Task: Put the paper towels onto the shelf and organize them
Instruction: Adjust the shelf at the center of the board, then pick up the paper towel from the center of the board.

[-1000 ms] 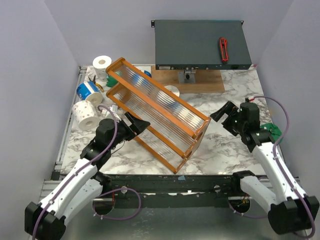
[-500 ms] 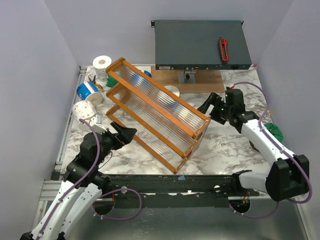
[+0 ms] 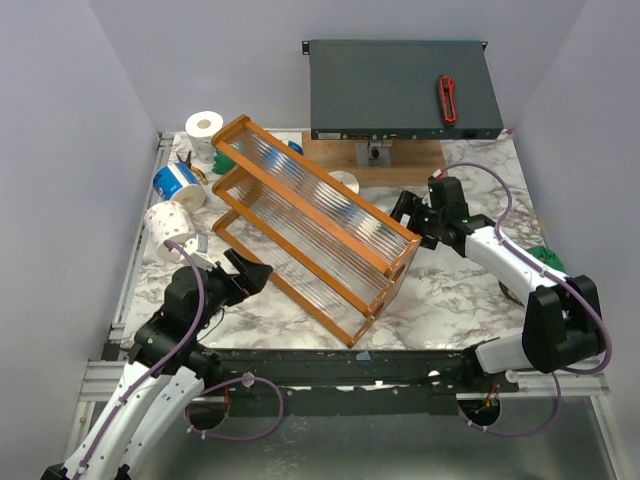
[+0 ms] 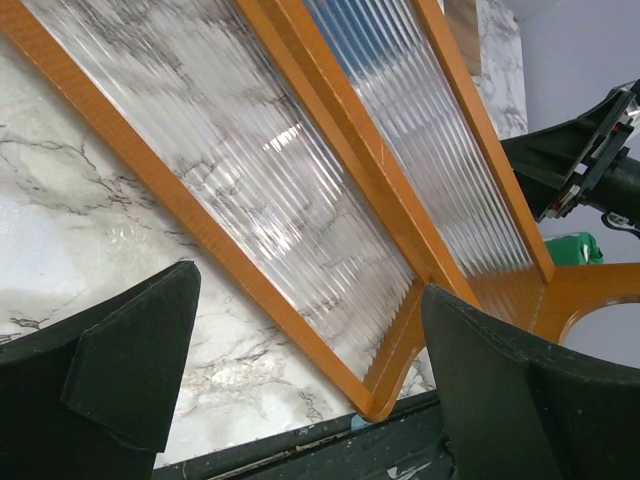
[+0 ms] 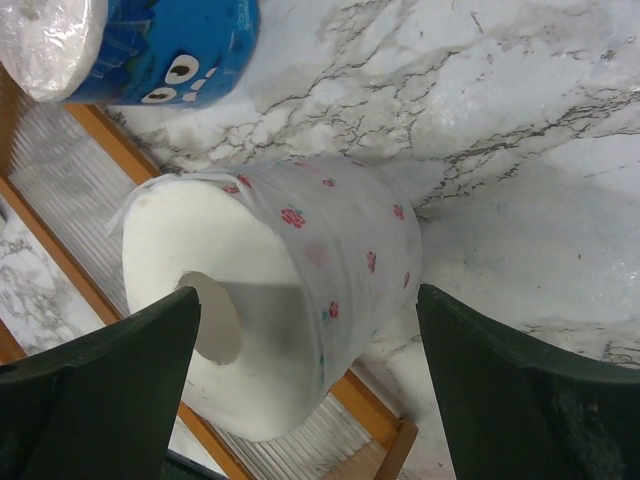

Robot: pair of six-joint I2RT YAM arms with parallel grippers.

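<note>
The shelf [image 3: 315, 225] lies diagonally across the marble table, its orange-brown frame around clear ribbed panels. It also fills the left wrist view [image 4: 330, 150]. Paper towels stand at the far left: a white roll [image 3: 204, 125], a blue-wrapped one [image 3: 178, 185] and another white one [image 3: 170, 224]. A white roll [image 3: 345, 182] sits behind the shelf. My right gripper [image 3: 407, 216] is open at the shelf's right end. In its wrist view, a flower-printed white roll [image 5: 300, 250] lies just ahead of the open right gripper [image 5: 308, 340], with a blue-wrapped roll [image 5: 150, 45] beyond. My left gripper [image 3: 250, 272] is open and empty beside the shelf's near side.
A flat dark grey metal box [image 3: 400, 90] with a red-handled tool [image 3: 447, 98] on it stands at the back on a wooden board [image 3: 380, 165]. A green-wrapped item [image 3: 545, 262] lies at the right edge. The table's front edge [image 4: 300, 450] is close to the shelf's near corner.
My right gripper has moved left and away from me, to the shelf's right end and the white roll behind it. My left arm pulled back toward the near left, then stayed.
</note>
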